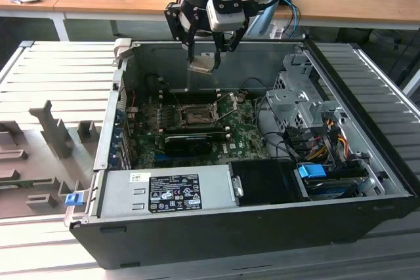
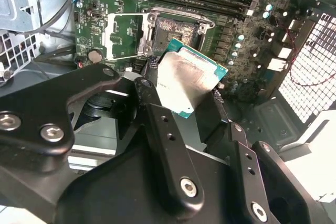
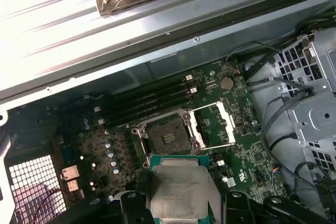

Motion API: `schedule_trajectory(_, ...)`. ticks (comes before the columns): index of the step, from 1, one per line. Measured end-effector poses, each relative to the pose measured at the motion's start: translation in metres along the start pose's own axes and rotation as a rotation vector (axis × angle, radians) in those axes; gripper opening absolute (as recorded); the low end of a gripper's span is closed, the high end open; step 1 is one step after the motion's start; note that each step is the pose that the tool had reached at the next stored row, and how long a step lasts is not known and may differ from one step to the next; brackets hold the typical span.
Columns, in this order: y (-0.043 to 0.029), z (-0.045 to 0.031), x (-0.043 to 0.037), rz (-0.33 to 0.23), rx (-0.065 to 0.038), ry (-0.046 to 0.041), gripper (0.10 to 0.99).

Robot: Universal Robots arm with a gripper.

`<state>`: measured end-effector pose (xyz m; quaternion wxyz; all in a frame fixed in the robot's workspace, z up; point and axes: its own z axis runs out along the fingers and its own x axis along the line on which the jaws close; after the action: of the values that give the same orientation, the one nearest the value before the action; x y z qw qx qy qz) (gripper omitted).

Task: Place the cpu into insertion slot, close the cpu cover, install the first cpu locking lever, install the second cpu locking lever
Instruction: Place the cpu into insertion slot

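My gripper hangs above the open computer case, shut on the cpu, a pale silver square chip with a green edge. In both wrist views the cpu sits flat between the black fingers, a good way above the board. The insertion slot lies bare on the green motherboard below the chip. The cpu cover is swung open and stands beside the slot. Thin metal levers stick up near the socket.
Long black memory slots run beside the socket. A black expansion card lies in front of it, then the grey power supply. A metal drive cage with cables stands at the exterior view's right. Grey fixture blocks sit outside the case.
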<state>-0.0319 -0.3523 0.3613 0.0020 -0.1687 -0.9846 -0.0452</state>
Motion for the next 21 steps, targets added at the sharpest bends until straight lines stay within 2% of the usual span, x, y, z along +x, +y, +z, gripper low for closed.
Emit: schedule_trajectory(21, 0.0, 0.0006, 0.0, 0.101, -0.002, -0.0089, 0.529)
